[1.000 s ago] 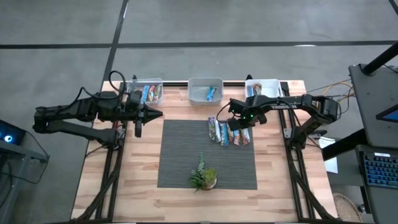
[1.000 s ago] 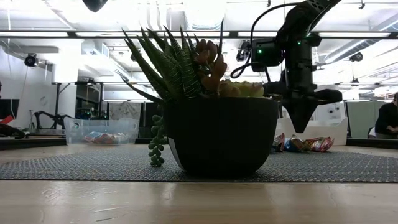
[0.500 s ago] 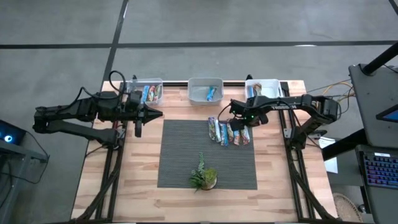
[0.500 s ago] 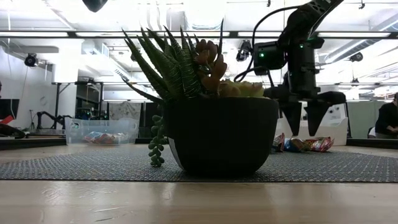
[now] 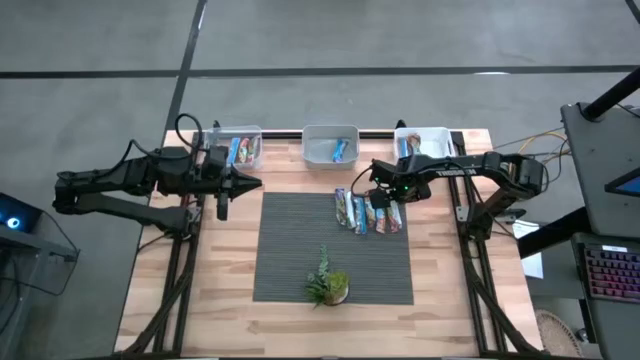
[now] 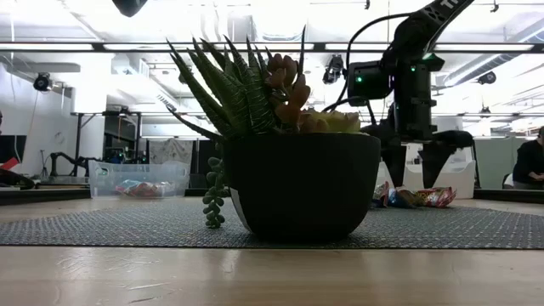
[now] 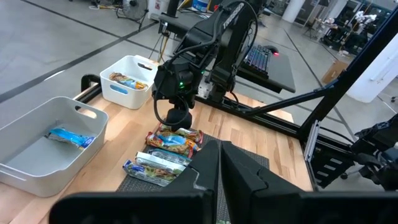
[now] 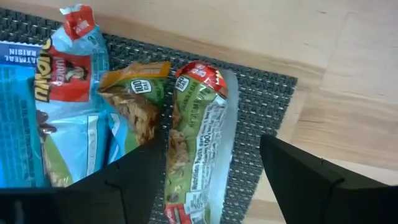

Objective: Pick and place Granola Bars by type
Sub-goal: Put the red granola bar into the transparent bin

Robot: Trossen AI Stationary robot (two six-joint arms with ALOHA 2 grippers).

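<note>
two pincer fingers (image 8: 311, 180) straddling green bar (image 8: 198, 149), wrapper print unreadable from above

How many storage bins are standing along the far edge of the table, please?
3: the left bin near the left arm, the middle bin holding a blue-wrapped bar, and the right bin behind the right arm. None seems hidden.

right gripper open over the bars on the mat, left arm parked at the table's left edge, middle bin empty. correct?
Not quite: the middle bin is not empty. It holds one blue-wrapped bar, as the high view shows; the left wrist view shows it too. The rest holds: the right gripper is open over the bars on the mat, and the left gripper sits parked at the table's left edge.
</note>
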